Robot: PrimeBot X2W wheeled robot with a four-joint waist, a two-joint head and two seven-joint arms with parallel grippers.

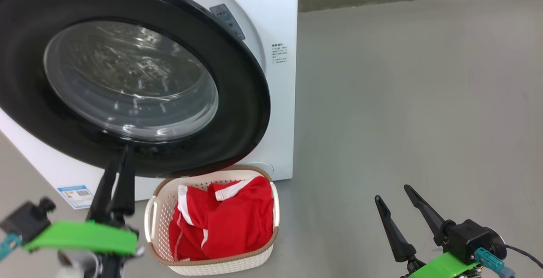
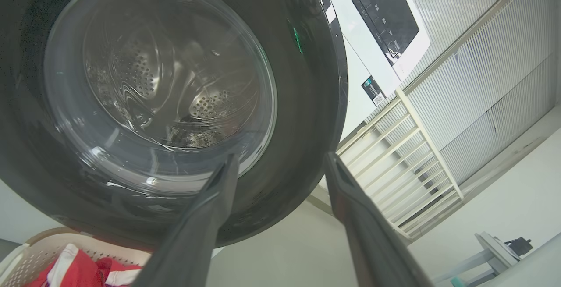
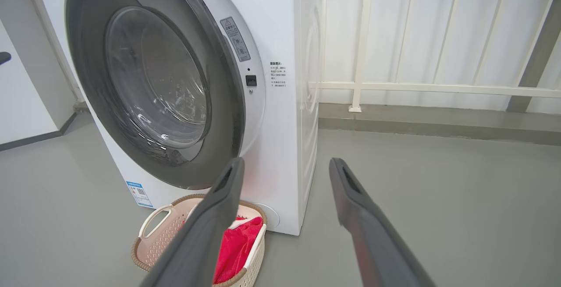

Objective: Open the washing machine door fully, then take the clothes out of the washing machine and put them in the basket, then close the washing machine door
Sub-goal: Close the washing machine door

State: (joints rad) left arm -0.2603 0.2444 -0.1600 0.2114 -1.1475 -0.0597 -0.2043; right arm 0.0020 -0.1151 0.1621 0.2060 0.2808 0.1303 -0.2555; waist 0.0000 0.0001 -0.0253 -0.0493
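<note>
Red clothes [image 1: 225, 218] fill the basket [image 1: 212, 265]; washing machine door [image 1: 242, 99] still ajar; left gripper [image 2: 281, 157] spread, empty, near its lower rim, judged placed for pressing; right gripper [image 1: 392, 193] spread, empty, parked aside.

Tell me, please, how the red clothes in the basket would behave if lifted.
Probably floppy: the clothes lie crumpled in folds, so they would drape. Likely light, being thin fabric. They fill the basket, so trailing parts might catch its rim.

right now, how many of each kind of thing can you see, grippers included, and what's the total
washing machine: 1
door: 1
basket: 1
red clothes: 1 heap, garment count unclear
grippers: 2, left gripper and right gripper
total: 6
</note>
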